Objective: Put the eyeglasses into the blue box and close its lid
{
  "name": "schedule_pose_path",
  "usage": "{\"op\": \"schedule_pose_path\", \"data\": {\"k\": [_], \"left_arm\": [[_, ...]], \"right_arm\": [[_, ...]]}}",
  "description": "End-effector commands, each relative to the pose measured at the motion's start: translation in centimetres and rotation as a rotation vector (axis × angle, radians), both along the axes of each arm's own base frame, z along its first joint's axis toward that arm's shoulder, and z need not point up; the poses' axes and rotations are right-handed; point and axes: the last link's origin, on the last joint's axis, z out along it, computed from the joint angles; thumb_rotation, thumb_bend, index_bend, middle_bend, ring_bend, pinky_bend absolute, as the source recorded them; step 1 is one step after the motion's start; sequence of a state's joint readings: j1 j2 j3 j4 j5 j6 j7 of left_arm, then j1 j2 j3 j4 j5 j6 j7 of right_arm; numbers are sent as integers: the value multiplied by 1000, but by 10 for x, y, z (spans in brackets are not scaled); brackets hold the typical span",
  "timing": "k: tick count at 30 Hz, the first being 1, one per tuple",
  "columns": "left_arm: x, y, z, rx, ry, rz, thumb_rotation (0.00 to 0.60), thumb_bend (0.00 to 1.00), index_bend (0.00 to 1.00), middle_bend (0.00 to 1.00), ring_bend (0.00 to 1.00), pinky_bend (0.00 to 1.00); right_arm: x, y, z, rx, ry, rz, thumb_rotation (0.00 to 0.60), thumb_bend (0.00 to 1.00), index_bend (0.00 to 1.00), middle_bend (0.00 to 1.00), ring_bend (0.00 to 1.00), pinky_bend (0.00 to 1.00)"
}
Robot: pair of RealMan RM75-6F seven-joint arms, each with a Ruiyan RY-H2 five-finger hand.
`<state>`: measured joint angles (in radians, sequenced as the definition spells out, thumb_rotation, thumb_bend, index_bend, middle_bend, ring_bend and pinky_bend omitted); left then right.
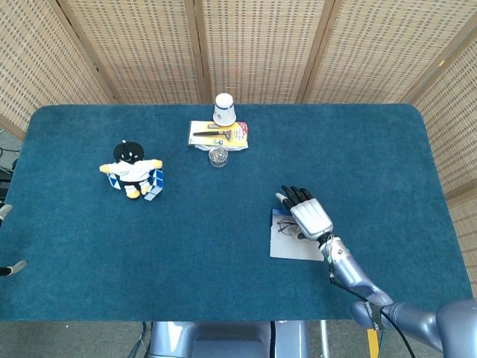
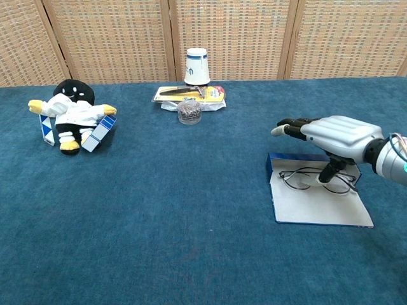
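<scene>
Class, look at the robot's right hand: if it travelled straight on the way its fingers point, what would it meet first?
Probably nothing near: the right hand points up-left, roughly toward the small clear jar, though whether it would clear it is unclear.

The counter (image 1: 373, 149) wears a deep blue cloth, matt and napped like felt or short carpet. Behind it stand screens (image 1: 261, 45) of woven cane in pale wooden frames. The right hand (image 2: 340, 132) has a smooth silver shell with a soft sheen, plastic or metal I cannot tell, and dark fingers (image 2: 294, 122). The eyeglasses (image 2: 315, 180) look thin dark wire. The blue box (image 2: 321, 203) shows a flat, matt white inner face. The plush toy (image 2: 71, 114) is soft fabric. The cup (image 2: 196, 66) looks like paper.
</scene>
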<state>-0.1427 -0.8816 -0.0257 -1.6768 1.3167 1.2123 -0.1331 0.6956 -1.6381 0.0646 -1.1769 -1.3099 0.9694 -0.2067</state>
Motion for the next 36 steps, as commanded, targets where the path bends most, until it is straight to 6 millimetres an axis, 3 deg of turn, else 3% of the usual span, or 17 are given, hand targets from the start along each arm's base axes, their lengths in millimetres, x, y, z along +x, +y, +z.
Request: {"op": "schedule_pose_path", "data": {"k": [1,13,19,26,36], "left_arm": [[0,0,0,-1,0,0,600,0,0,0,0,0],[0,0,1,1,0,-2,600,0,0,0,0,0],[1,-1,1,0,-1,-4,600,0,0,0,0,0],[0,-1,2,6,-3,1,600,0,0,0,0,0],[-2,1,2,4,-5,8,600,0,0,0,0,0]], "right_arm": [[0,2,1,5,-2,3,600,334,69,0,0,100],[13,16,22,4,-50,32,600,311,68,0,0,100],[27,2,30,-47,-77,41,600,312,68,0,0,100],[27,-12,20,-53,-42,9,600,312,68,0,0,100],[17,-6,4,-29,-3,8,600,311,68,0,0,100]]}}
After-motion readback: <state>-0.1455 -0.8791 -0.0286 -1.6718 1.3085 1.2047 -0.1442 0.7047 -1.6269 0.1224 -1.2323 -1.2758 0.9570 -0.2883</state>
